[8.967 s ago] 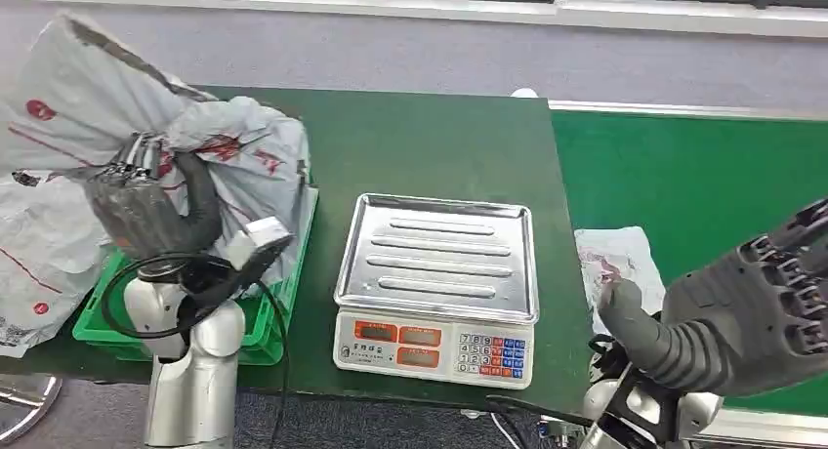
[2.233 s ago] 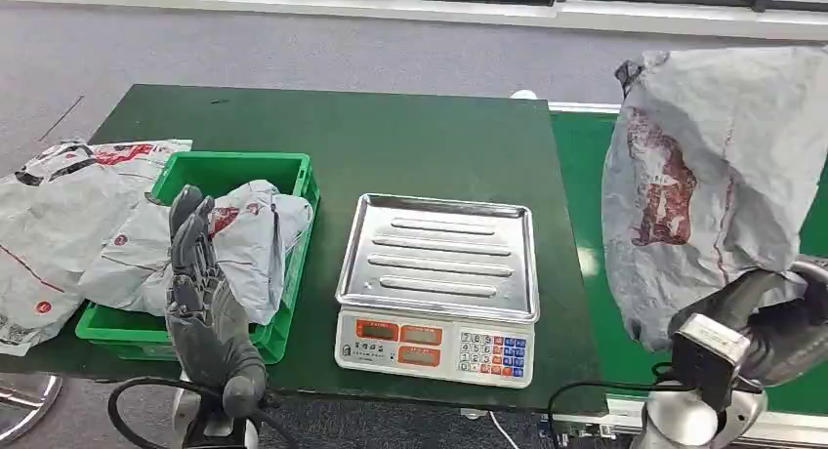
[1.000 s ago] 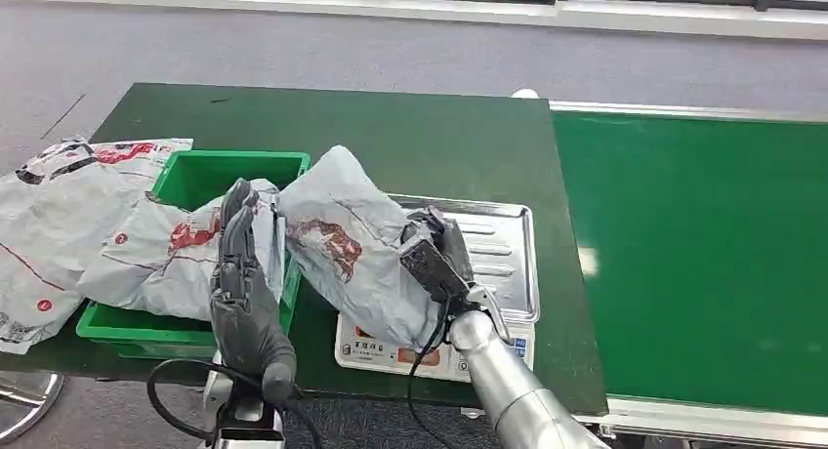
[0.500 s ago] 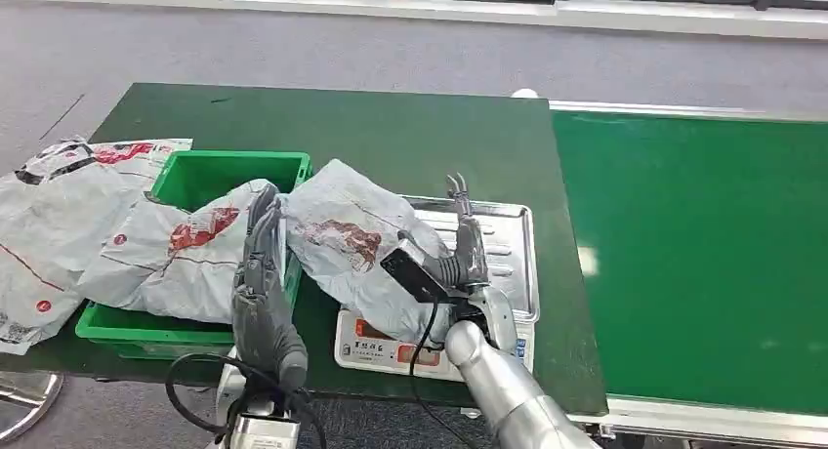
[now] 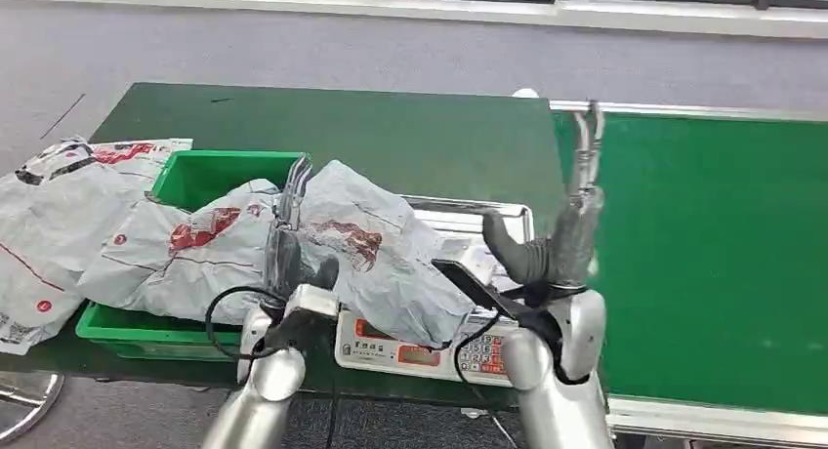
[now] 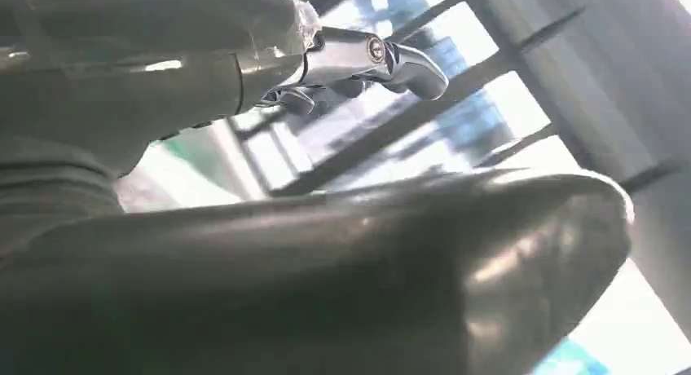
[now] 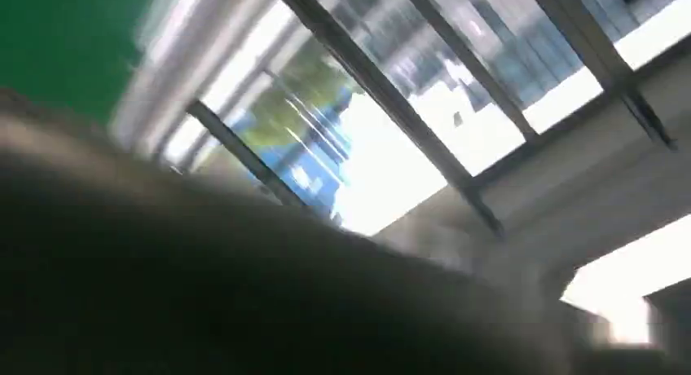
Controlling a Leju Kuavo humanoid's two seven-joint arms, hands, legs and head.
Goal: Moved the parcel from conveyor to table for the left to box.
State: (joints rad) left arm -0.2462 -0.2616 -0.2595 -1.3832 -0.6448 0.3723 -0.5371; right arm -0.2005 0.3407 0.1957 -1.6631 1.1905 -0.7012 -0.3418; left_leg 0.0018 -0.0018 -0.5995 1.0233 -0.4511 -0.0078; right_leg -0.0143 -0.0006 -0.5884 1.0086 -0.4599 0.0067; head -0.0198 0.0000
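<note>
The parcel (image 5: pixel 376 249), a grey plastic mailer with red print, lies across the left part of the scale's steel tray (image 5: pixel 503 218) and the table beside it. My left hand (image 5: pixel 289 239) stands upright against the parcel's left side, fingers straight, thumb near the bag, gripping nothing. In the left wrist view that hand (image 6: pixel 244 228) has bare air between thumb and fingers (image 6: pixel 358 53). My right hand (image 5: pixel 566 224) is raised at the scale's right edge, next to the belt, fingers spread upward and empty.
A green crate (image 5: pixel 195 171) left of the scale holds another grey parcel (image 5: pixel 195 254). More mailers (image 5: pixel 49 234) lie piled at the table's left edge. The scale's keypad (image 5: pixel 478 353) faces me. The green conveyor belt (image 5: pixel 703 254) runs on the right.
My right hand has let go of the parcel and swung right and up toward the belt. The parcel now rests on the scale. My left hand has shifted right, against the parcel.
</note>
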